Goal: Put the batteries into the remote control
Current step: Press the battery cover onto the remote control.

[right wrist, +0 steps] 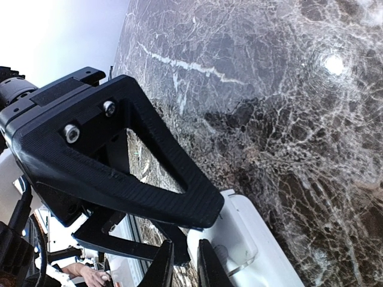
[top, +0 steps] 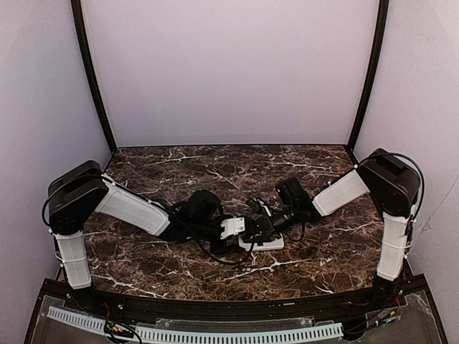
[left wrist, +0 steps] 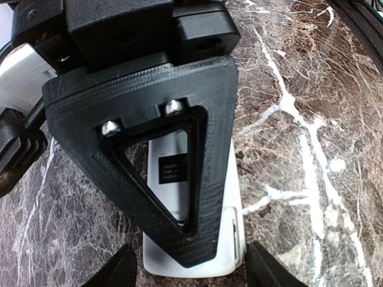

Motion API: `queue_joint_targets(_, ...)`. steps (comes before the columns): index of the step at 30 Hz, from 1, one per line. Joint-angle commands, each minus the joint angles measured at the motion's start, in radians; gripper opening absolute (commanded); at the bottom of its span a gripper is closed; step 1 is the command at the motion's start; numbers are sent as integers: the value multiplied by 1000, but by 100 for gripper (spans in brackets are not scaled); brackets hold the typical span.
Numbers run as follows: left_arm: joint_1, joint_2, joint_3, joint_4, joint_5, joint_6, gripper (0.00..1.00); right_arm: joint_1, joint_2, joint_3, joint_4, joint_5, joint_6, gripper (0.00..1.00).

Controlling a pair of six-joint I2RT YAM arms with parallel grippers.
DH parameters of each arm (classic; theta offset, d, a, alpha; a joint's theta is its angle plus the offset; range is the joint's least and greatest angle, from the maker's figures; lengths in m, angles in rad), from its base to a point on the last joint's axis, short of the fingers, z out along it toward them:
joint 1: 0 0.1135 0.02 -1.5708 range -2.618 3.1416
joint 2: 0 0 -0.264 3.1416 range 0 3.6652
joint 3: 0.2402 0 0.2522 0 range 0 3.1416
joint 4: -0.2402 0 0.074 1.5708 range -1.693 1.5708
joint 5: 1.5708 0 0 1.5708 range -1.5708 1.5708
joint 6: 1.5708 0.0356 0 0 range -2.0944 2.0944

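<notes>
- Marble table (top: 323,251): its top runs on behind the remote control (left wrist: 224,239) to the back wall (top: 229,72), with less room toward the near edge.
- Left gripper (left wrist: 192,272): jaws apart, one on each side of the remote control's end, close to its long edges.
- Right gripper (right wrist: 184,263): tips over the remote control, nearly together. Whether they clamp anything cannot be told.
- Remote control: lies flat at mid-table, white side with a dark label facing up.
</notes>
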Motion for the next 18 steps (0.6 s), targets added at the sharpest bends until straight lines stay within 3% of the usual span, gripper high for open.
queue_joint_targets(1,-1,15,22,-11,13,7,62,5,16,-29,-46,33,-1,14)
queue_joint_targets(9,-4,28,31,-43,19,15,57,4,12,-29,-40,27,-1,15)
queue_joint_targets(18,-5,34,46,-77,18,31,41,5,-4,-23,-38,14,0,20)
